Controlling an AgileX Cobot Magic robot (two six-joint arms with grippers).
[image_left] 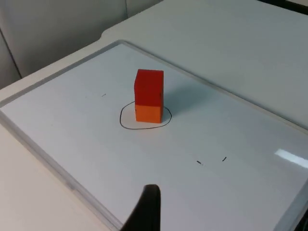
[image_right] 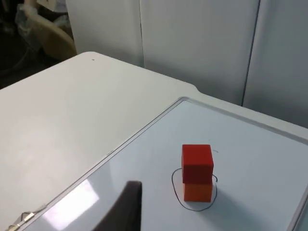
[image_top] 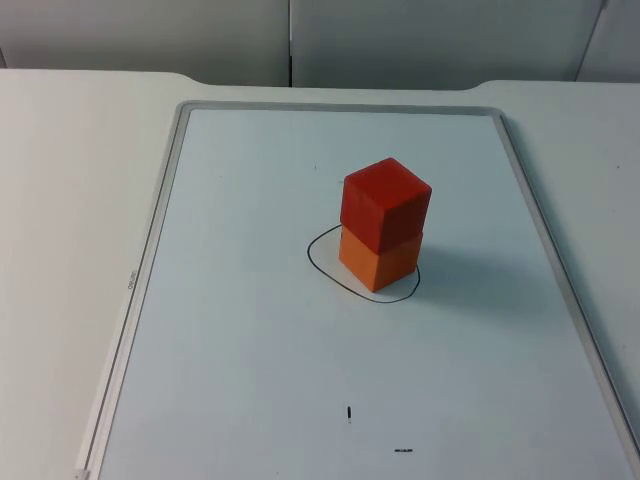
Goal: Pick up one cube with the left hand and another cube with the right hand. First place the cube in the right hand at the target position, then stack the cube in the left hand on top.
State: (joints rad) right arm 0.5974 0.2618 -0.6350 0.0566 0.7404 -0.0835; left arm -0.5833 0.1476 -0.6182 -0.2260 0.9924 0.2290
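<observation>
- table (image_top: 70,200): white top, ending at a grey partition wall (image_top: 420,40); the right wrist view takes in more of that wall than the top view does.
- whiteboard (image_top: 200,300): metal-framed, flat on the table; small pen marks (image_top: 349,412) lie on the side of the circle away from the wall.
- hand-drawn circle (image_top: 318,262): near the whiteboard's middle, around the stack.
- orange cube (image_top: 385,264): inside the circle.
- red cube (image_top: 385,203): squarely on the orange cube.
- left gripper (image_left: 144,211), right gripper (image_right: 122,207): one dark fingertip each, well apart from the stack; finger state cannot be told.
</observation>
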